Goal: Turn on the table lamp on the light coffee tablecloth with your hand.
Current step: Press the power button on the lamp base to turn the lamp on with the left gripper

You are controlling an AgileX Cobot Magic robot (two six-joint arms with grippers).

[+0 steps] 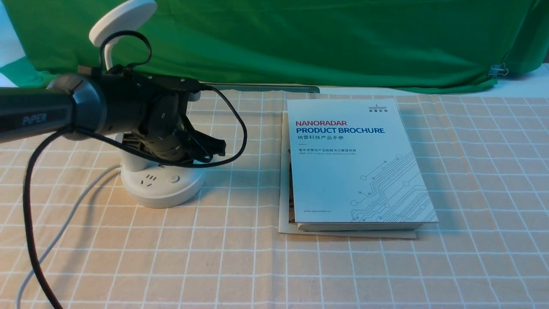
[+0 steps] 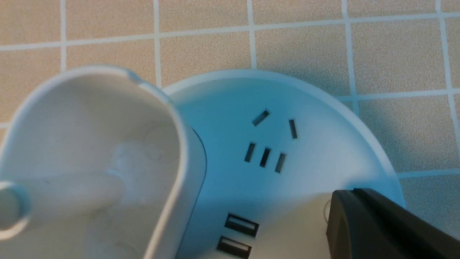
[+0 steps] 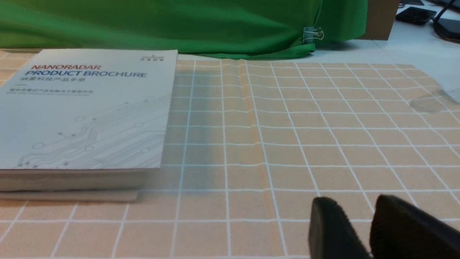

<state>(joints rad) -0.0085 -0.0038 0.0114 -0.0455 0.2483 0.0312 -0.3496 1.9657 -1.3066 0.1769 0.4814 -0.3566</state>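
here, the white lamp [image 1: 163, 189] stands on the tan checked cloth [image 1: 240, 257], left of the brochure [image 1: 360, 167], with a green curtain [image 1: 300, 43] behind. the left arm [image 1: 85, 107] reaches in from the left, its gripper [image 2: 354, 194] angled down over the lamp's base, fingers together.

The table lamp [image 1: 163, 189] looked like smooth white plastic with a soft sheen. The grid-patterned tablecloth [image 1: 240, 257] was matt, finely woven cloth; the brochure [image 1: 356, 171] had a smooth paper cover.
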